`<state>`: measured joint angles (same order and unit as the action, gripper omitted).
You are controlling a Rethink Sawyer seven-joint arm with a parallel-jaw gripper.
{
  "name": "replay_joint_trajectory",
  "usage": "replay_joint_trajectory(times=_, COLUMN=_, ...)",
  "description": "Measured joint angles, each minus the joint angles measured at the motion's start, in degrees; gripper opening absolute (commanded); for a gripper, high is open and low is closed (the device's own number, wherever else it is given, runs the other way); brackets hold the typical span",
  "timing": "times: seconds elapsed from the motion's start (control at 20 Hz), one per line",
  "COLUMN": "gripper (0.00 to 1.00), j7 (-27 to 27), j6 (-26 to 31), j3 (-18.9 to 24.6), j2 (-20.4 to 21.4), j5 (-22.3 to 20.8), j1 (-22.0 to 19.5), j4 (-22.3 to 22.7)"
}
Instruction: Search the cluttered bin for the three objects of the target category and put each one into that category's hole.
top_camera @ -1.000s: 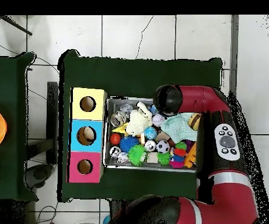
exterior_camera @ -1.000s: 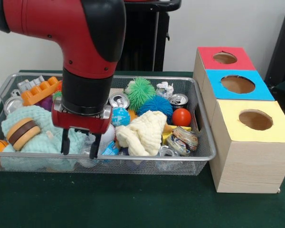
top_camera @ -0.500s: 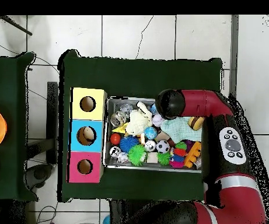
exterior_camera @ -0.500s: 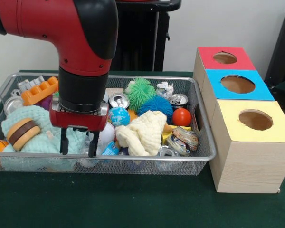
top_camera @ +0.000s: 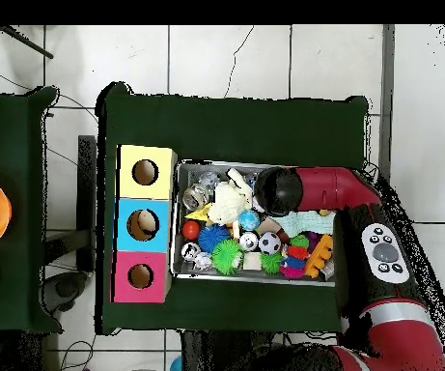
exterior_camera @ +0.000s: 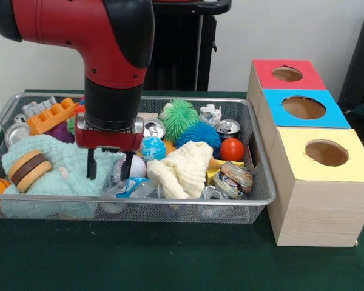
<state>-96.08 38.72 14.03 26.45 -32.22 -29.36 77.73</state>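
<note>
Shifting across now, the gripper (exterior_camera: pixel 109 171) sits slightly lower and a touch further back in the wire bin (exterior_camera: pixel 264 197) than it did a second ago, when its tips were by the front rim. Its two black fingers (exterior_camera: pixel 91 168) hang spread apart with nothing between them, so this reads as an empty-handed move. Just below them a crumpled clear plastic bottle with a blue label (exterior_camera: pixel 128 187) lies exposed on the pile, beside the mint green cloth (exterior_camera: pixel 60 173) carrying the toy burger (exterior_camera: pixel 27 169). That bottle looks more in the open than before, though I can't tell if it was nudged.

Which category is wanted isn't shown. Candidates are still in the bin: drink cans (exterior_camera: pixel 227 128), the red ball (exterior_camera: pixel 232 149), the spiky blue ball (exterior_camera: pixel 199 134), the spiky green ball (exterior_camera: pixel 179 117). Nothing is on its way to the box's red hole (exterior_camera: pixel 287 74), blue hole (exterior_camera: pixel 303 107) or yellow hole (exterior_camera: pixel 326 153).

From overhead, the arm (top_camera: pixel 313 189) covers the bin's right end. My read: still searching, no pick made.
</note>
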Motion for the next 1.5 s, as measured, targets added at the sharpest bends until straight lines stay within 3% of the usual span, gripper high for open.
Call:
replay_joint_trajectory(times=0.85, gripper=1.00, j7=0.00, j6=-3.85, j3=2.91, j2=0.44, j5=-3.36, j1=-1.30, j4=2.90)
replay_joint_trajectory(times=1.5, gripper=1.00, j7=0.00, j6=-4.10, j3=6.27, j2=0.13, j5=-3.47, j1=-4.28, j4=3.42)
